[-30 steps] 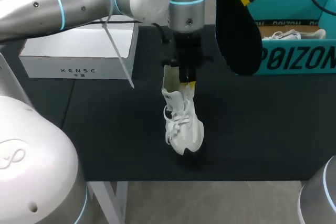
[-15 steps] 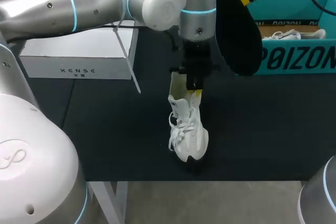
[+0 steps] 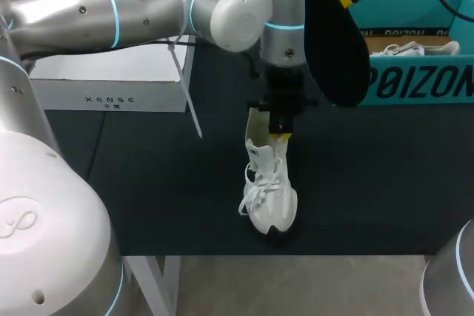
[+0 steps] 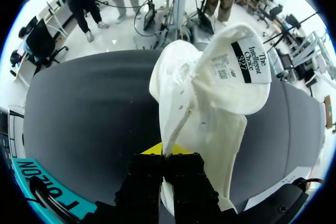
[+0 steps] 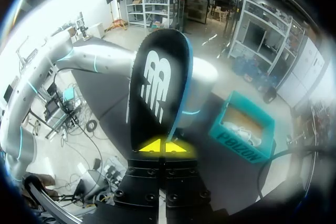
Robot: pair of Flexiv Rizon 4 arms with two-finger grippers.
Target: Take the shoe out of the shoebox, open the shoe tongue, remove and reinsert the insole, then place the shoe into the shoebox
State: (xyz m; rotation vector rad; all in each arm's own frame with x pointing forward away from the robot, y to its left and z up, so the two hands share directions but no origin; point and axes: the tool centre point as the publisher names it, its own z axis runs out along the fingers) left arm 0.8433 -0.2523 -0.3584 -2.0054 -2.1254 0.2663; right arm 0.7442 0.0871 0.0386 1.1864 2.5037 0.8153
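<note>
Shoe (image 3: 270, 196) beneath left tool (image 3: 280, 137), upper edge within its grip.

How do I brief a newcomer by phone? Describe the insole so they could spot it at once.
On the black table, find the teal shoebox at the far right corner. Just left of it, the right tool holds the insole upright in the air. It is the only flat black piece, with a white logo, unlike the white shoe held in the left tool.

White box (image 3: 104, 94) at far left, resting on the black table (image 3: 148, 183)
</note>
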